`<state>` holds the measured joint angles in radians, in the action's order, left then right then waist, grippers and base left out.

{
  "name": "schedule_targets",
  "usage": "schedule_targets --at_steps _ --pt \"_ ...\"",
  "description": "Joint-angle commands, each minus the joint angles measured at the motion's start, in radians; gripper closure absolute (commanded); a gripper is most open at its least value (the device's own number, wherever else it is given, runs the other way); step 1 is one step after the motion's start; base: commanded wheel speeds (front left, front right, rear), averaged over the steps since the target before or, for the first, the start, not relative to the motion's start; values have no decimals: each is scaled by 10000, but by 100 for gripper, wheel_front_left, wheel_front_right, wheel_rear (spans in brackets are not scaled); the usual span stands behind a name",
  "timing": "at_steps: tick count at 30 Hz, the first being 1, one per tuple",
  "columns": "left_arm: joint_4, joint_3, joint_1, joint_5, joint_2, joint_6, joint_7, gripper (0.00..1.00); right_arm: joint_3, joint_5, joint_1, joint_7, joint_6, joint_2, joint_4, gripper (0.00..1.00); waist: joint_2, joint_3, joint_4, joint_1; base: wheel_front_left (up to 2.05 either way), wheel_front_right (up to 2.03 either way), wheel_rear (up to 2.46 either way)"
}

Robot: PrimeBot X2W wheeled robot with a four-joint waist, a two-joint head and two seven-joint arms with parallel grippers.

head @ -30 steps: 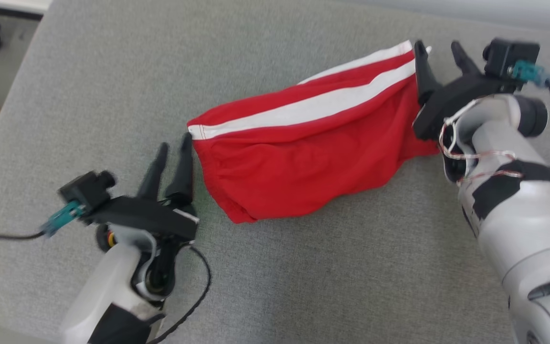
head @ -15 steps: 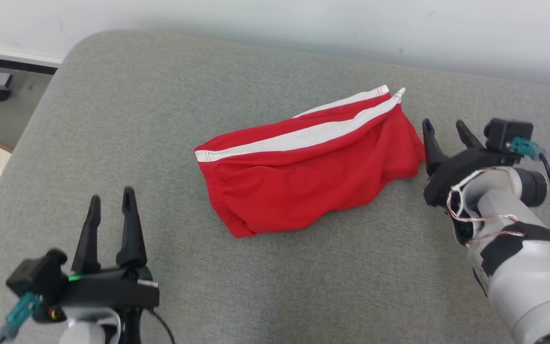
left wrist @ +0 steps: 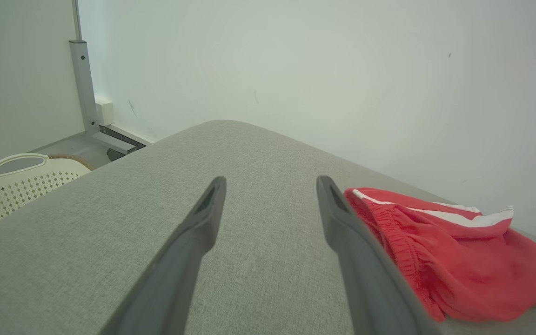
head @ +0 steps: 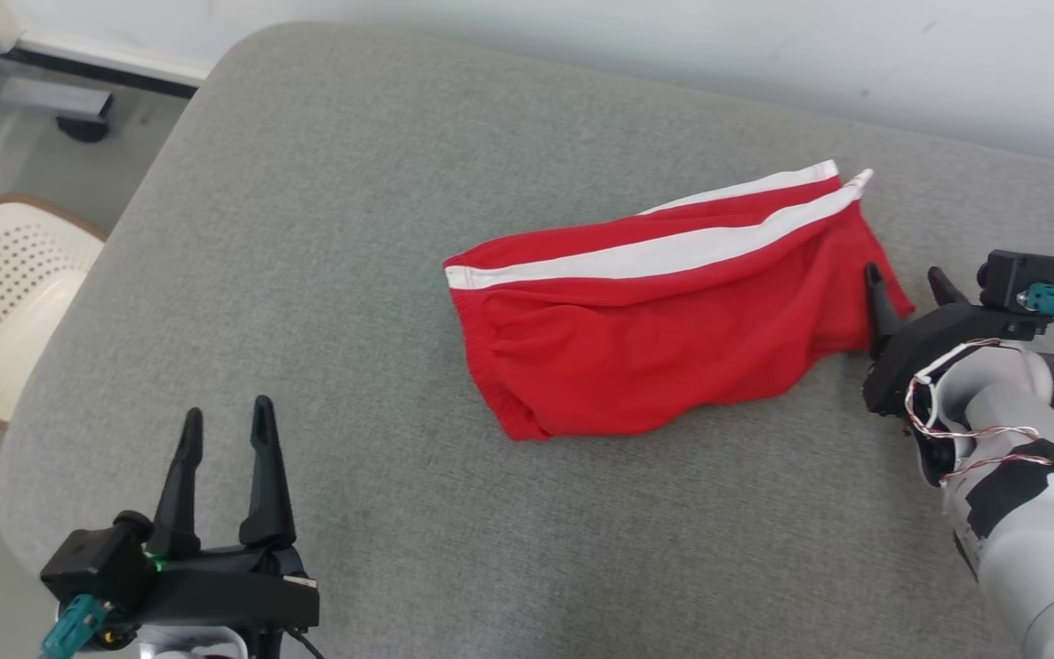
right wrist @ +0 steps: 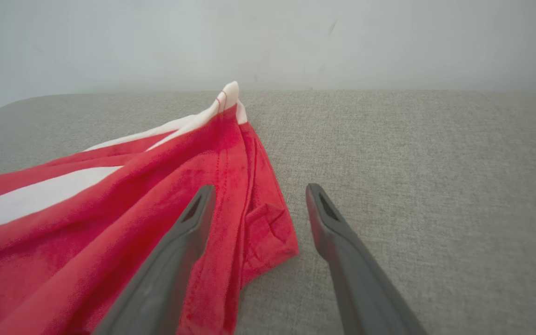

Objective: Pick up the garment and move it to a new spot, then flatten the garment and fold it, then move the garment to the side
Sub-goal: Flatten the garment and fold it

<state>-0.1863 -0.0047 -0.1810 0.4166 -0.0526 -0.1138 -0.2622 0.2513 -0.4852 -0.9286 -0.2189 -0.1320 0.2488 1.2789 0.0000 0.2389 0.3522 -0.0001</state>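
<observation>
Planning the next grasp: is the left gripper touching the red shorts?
Apart. The head view shows a wide strip of bare gray cushion between the left gripper and the red shorts.

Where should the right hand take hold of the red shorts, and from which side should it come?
Grip the hem corner at the right end of the red shorts: it lies as a small doubled flap just before the open right hand. Come from the right, low along the grey fabric surface, so one finger can probably slide under it.
</observation>
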Motion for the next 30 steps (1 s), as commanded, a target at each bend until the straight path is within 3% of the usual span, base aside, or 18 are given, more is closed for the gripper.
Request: schedule_targets --at_steps 1,9,10,12,19,30 --pt "22 -113 106 -42 30 80 -13 0 -32 148 -79 55 25 123 59 0 0 214 256 1 0 0 0" --pt "34 -343 2 147 29 205 -13 0 -609 658 268 947 25 137 142 0 0 389 515 1 0 0 0" --pt "1 -346 17 139 26 223 -13 0 -683 734 376 1067 25 117 156 13 0 373 520 1 0 0 0" --pt "-65 -343 55 99 28 239 -13 0 -838 859 504 1195 25 38 170 100 0 308 499 1 0 0 0" --pt "-278 -229 273 -207 26 278 -14 0 -1269 885 604 498 25 -386 130 100 0 -305 181 1 0 0 0" --pt "-867 -10 1023 -825 20 137 -14 0 -766 -23 2172 45 25 -969 -630 100 0 -2028 -606 1 0 0 0"
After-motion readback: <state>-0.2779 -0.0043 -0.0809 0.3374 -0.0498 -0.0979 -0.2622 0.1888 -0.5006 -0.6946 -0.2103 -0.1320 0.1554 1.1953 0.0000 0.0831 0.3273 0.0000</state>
